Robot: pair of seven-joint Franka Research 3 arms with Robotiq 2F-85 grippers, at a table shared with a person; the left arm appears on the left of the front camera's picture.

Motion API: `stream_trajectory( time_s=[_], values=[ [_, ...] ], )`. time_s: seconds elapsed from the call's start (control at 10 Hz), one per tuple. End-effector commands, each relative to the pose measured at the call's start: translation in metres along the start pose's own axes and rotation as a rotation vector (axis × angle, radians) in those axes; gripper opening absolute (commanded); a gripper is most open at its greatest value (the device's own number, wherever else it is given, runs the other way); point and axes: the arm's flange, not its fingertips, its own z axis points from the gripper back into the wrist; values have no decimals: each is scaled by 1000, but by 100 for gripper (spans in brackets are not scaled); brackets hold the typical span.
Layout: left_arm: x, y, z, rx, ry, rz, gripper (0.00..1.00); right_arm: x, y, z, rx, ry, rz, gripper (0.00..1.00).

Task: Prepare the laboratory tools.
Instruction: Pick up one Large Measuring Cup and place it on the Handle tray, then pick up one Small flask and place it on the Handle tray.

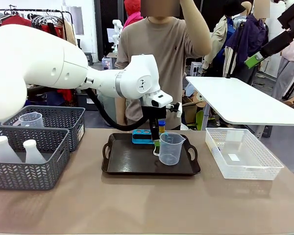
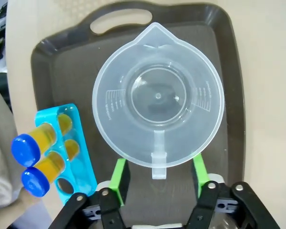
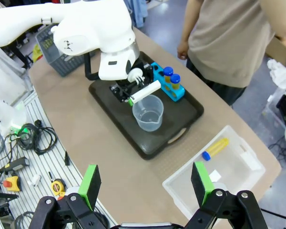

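Laboratory tools are split between a tray and baskets on the beige table [image 1: 137, 205]. The white left arm [image 1: 49, 63] reaches over the table's middle. The right gripper [image 3: 145, 191] hangs high off to the right, fingers wide apart and empty.

Two grey woven-look baskets [image 1: 24, 174] sit at the table's left edge. The nearer one holds two translucent white conical flasks [image 1: 5, 149]; the farther one holds a second clear beaker [image 1: 31, 120]. A white mesh basket [image 1: 264, 169] by the right edge holds one yellow tube [image 3: 215, 148].

The black handled tray [image 1: 122, 161] lies at the centre. A clear plastic measuring beaker [image 2: 158, 95] stands upright on its right half. The left gripper [image 2: 158, 183] sits low to the left of it, jaws parted to either side of the handle and gripping nothing; a gap shows on each side.

A blue tube rack [image 2: 78, 157] stands at the tray's far edge with two blue-capped yellow tubes [image 2: 35, 143] and some empty holes.

The main risk, I judge, is the beaker being light and empty. If the gripper moves sideways instead of straight up, a pad could hook the handle and tip or drag the beaker. The rack is just beside one finger, so a swing that way could knock the tubes.
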Motion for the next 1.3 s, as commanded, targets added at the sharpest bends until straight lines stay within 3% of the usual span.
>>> stream_trajectory(
  time_s=[0.0, 0.6, 0.9, 1.2],
  values=[
    [-6, -11, 15, 7, 2, 4, 100, 1, 1, 1, 6, -8, -8, 100],
    [-15, -39, 58, 6, 33, 55, 100, 1, 1, 1, 6, -8, -8, 100],
    [-25, -53, 101, 79, 49, 134, 100, 1, 1, 1, 6, -8, -8, 100],
    [-57, -78, 157, 102, 121, 410, 100, 1, 1, 1, 6, -8, -8, 100]
  ],
)
